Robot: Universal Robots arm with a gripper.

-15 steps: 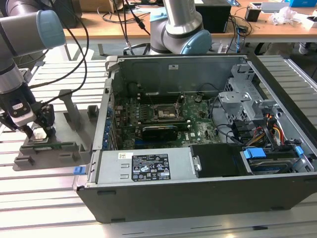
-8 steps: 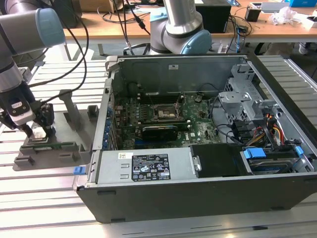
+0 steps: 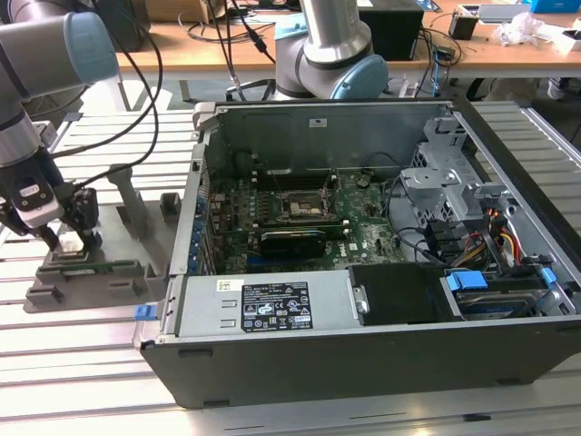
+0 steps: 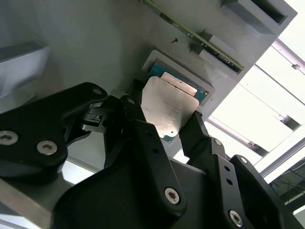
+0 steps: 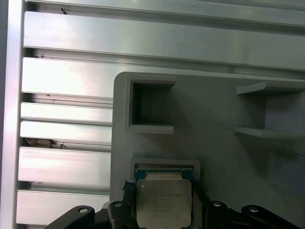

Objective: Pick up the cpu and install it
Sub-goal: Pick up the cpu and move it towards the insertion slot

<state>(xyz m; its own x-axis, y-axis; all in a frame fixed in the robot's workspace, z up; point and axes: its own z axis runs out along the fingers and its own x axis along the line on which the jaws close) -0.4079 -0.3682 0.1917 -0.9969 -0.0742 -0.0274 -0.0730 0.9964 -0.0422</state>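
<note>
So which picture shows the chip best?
The first wrist view: the cpu faces it squarely in the grey holder. The second wrist view shows it slanted; the exterior view, too small to tell.

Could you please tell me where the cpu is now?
The cpu sits in a recess of the grey holder tray, directly beneath the pincer, on the exterior view's left, outside the computer case.

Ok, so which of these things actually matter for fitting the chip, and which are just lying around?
Part of the job:
- chip, sitting in the grey holder
- gripper, down at the chip
- socket inside the open computer case

Just lying about:
- power supply box
- drive cage
- cables behind the case
- second robot arm
</note>
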